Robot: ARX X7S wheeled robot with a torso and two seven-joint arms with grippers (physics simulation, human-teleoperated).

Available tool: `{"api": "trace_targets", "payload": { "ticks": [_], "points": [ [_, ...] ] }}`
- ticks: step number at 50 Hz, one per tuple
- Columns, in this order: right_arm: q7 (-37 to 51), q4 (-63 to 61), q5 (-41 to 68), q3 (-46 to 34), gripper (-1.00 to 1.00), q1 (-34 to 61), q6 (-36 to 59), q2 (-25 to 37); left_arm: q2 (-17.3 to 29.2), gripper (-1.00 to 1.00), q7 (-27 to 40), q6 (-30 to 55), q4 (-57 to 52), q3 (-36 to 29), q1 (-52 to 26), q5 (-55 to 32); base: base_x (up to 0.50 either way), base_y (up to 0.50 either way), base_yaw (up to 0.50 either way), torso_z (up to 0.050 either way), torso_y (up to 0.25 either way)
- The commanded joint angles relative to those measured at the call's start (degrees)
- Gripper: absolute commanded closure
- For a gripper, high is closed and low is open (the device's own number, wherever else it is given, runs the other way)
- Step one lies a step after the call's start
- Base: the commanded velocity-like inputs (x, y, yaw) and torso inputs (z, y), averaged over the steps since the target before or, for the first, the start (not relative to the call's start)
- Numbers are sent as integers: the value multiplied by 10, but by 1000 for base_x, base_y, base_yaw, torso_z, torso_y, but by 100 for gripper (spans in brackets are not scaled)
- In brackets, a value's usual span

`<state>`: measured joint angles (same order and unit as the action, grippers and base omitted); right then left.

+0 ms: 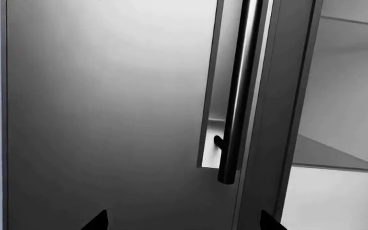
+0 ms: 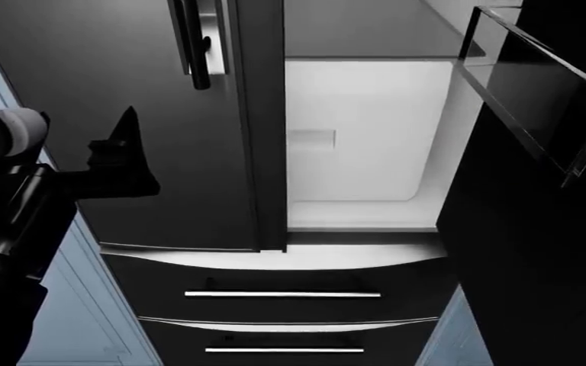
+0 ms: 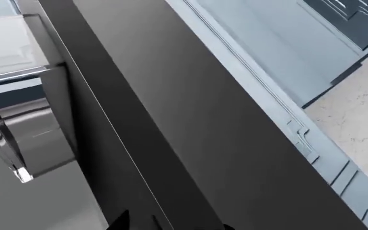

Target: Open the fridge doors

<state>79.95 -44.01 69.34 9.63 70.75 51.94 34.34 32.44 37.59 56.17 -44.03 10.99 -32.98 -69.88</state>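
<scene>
The left fridge door is closed; its vertical bar handle hangs at the top of the head view. My left gripper hovers in front of this door, below the handle, open, with only its fingertips showing and nothing held. The right fridge door is swung wide open, showing its clear bin. My right gripper is at that door's edge, fingertips on either side of it; their grip is hidden.
The white fridge interior is exposed. Two wide black drawers with horizontal silver handles sit below the doors. Pale blue cabinet panels flank the fridge on the left, and more cabinets show beyond the open door.
</scene>
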Motion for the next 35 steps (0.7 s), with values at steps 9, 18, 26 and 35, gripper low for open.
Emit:
{"api": "trace_targets", "payload": {
  "ticks": [9, 18, 26, 35],
  "points": [
    [-158, -65, -163, -24, -100, -4, -3, 51, 0, -100, -2, -5, 6, -10, -5, 6, 0, 0, 0, 0, 2],
    [-292, -84, -173, -102, -100, 5, -47, 62, 3, -100, 0, -7, 3, -8, -1, 1, 0, 0, 0, 0, 0],
    [-370, -72, -211, -152, -100, -7, -88, 61, 3, -100, 0, -9, 4, -10, -1, 1, 0, 0, 0, 0, 0],
    [-413, -65, -229, -201, -100, 11, -86, 65, 3, -100, -2, -11, 6, -15, -3, 4, 0, 0, 0, 0, 0]
  ]
}}
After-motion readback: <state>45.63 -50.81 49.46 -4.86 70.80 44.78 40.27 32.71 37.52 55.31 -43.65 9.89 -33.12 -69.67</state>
